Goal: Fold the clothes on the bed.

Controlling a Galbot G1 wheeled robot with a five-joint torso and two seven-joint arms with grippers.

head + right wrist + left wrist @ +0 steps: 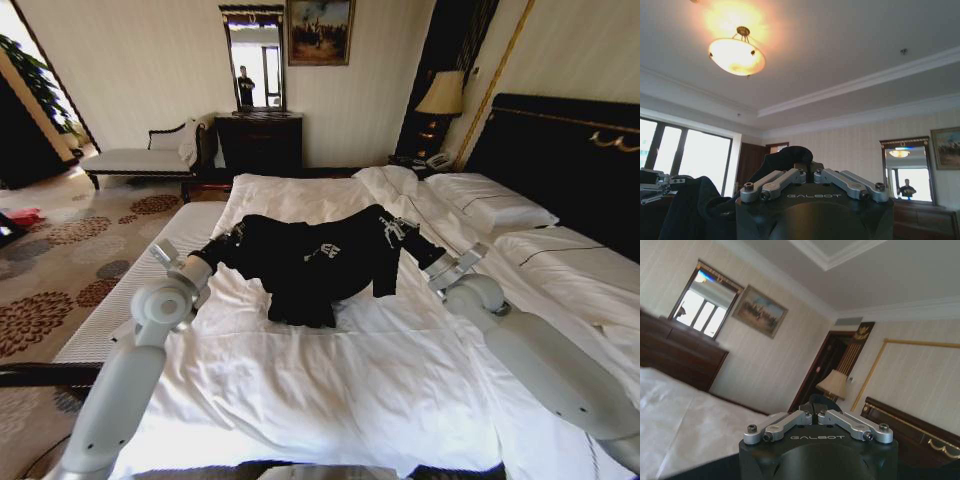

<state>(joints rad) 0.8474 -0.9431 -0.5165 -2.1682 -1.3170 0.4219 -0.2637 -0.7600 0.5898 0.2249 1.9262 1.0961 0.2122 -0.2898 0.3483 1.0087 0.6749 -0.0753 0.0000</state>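
I have the left tool and right tool each pinching the T-shirt, lifting it off the bed (so it hangs ready to fold).

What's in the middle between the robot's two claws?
The black T-shirt hangs stretched between the left claw and right claw, above the white bed, seen in the head view.

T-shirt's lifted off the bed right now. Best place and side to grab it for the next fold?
Probably the hanging lower hem of the T-shirt. The left gripper and right gripper hold its two upper corners above the bed, so the cloth sags between them and bunches low in the middle. That bunch hangs toward the robot, so come at it from the near side, just above the duvet.
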